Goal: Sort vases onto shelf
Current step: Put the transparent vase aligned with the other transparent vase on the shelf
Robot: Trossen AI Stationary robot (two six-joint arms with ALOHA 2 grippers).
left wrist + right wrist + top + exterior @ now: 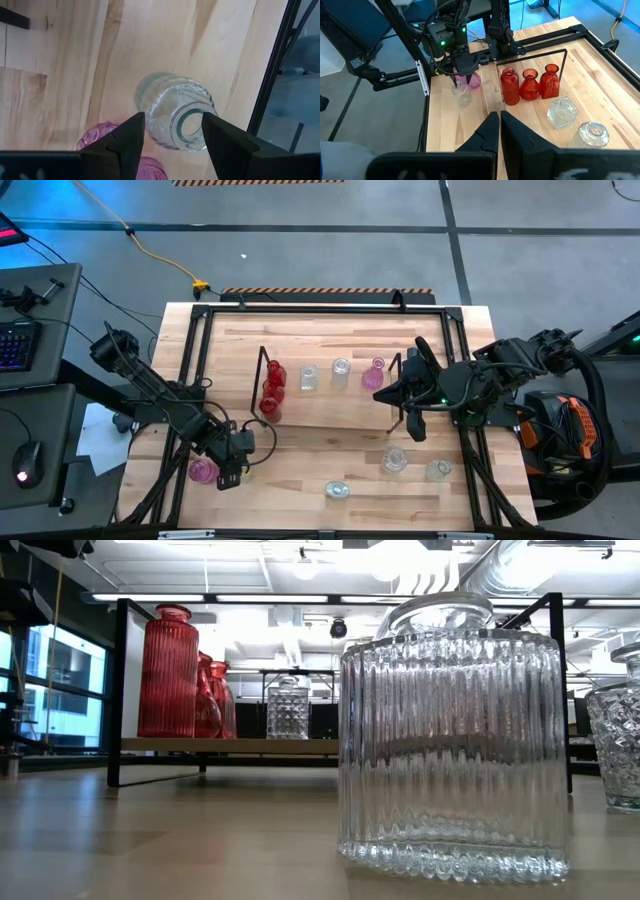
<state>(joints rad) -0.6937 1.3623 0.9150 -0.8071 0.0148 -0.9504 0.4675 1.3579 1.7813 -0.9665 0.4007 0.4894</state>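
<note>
1. Hovering over the table's near-left corner, the left gripper point(172, 132) points steeply down with its fingers apart, one on each side of the mouth of a clear ribbed vase point(172, 112); no contact with the glass can be made out.
2. That vase stands upright on the table point(300, 460), just beside a pink vase point(203, 471), and both are well apart from the shelf point(330, 408).
3. By my judgement the vase is rigid, ribbed glass: light enough for one gripper, but slippery and breakable, so a firm, moderate squeeze suits it better than a hard one.
4. The narrow neck just under the rim looks the best place to take hold, since the lip would stop it sliding out of the fingers.
5. The left arm reaches in from the table's left edge, its wrist bent down over the vase.
6. The right gripper point(499, 125) has its fingers together and holds nothing; it waits over the shelf's right end, the arm reaching in from the right.
7. On the shelf stand three red vases point(529, 84) at the left end, then clear ones point(309, 378) and a pink one point(373, 373); three more clear vases point(396, 459) wait on the table at the near right.
</note>
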